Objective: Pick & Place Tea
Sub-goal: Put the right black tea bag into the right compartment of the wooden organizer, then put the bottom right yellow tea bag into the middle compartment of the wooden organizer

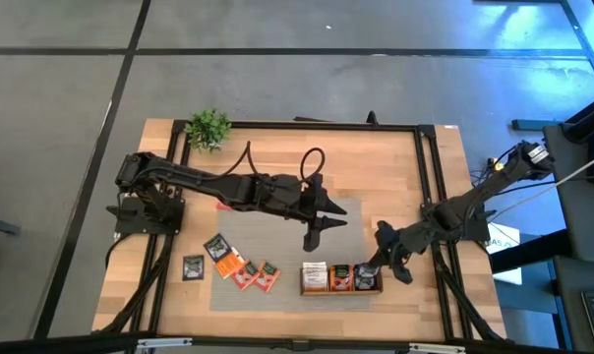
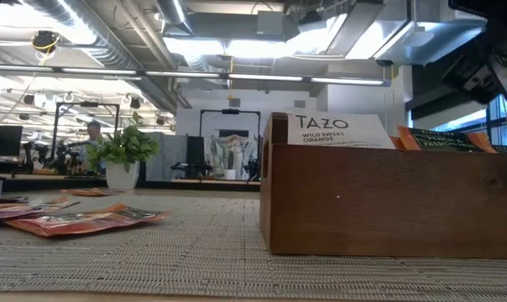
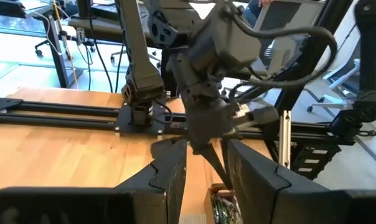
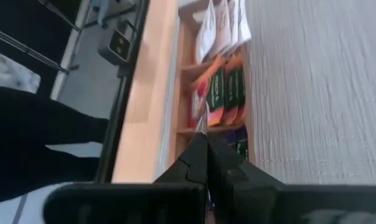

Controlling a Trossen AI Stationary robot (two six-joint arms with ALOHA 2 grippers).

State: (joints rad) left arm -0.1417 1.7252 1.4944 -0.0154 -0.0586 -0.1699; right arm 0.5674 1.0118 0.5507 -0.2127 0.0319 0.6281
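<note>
Hovering over wooden tray (image 1: 341,290): closed right claw (image 1: 369,269), tea sachets (image 1: 340,276) inside.

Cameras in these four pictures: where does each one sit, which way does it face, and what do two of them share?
High view: above, looking straight down on the table, both arms and the wooden tray.
Low view: at table height, looking level past the tray into the room; no arm is clear.
Left wrist view: on the left arm, its open fingers facing the right arm.
Right wrist view: on the right arm, its shut fingers over the tray.
Shared: high, low and right wrist views show the tray.
</note>
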